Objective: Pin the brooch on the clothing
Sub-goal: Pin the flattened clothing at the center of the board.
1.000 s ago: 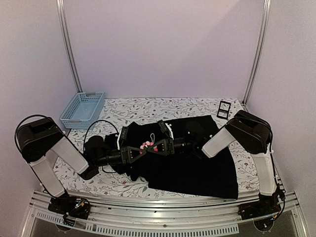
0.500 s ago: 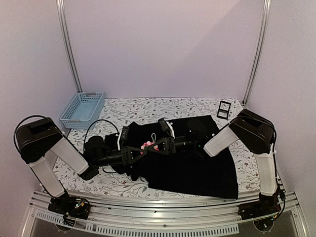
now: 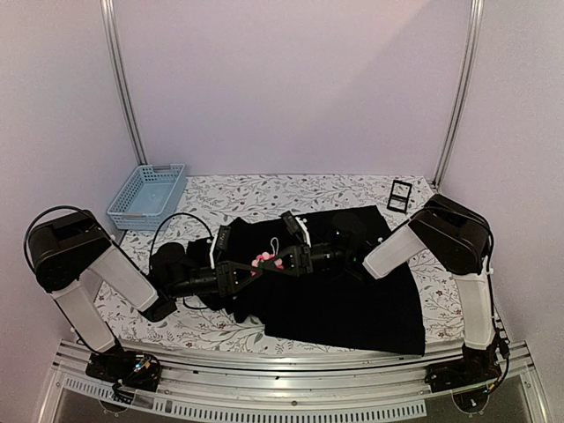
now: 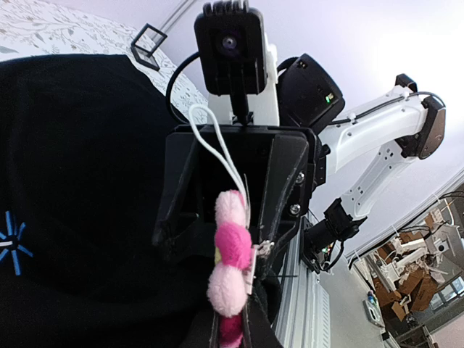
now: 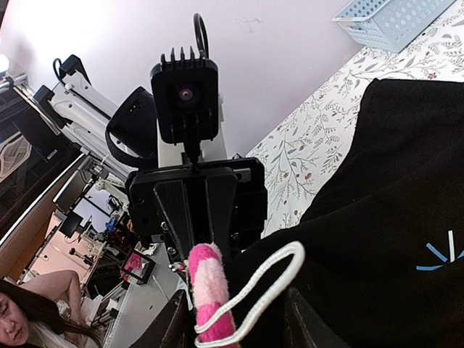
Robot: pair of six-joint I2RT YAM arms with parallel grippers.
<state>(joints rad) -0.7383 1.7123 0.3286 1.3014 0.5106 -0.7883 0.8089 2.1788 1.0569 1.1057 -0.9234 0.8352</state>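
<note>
The brooch [image 3: 264, 260], pink petals with a white cord loop [image 5: 270, 284], hangs just above the clothing [image 3: 352, 300], a black shirt spread over the table. My left gripper [image 3: 254, 268] comes in from the left and is shut on the brooch's lower petal [image 4: 233, 330]. The rest of the brooch [image 4: 232, 254] stands up beyond the fingertips. My right gripper [image 3: 280, 261] faces it from the right. Its jaws stand apart on either side of the edge-on brooch [image 5: 206, 290] and the loop, with a gap on the loop side. A light-blue star emblem [image 5: 442, 254] marks the shirt's chest.
A light-blue basket [image 3: 148, 196] sits at the back left of the floral table [image 3: 264, 189]. A small black stand [image 3: 399, 195] stands at the back right. Metal posts rise at both back corners, and an aluminium rail runs along the near edge.
The right gripper has stayed close to the brooch and its jaw width has wavered a little. The left gripper has held still with the brooch.
</note>
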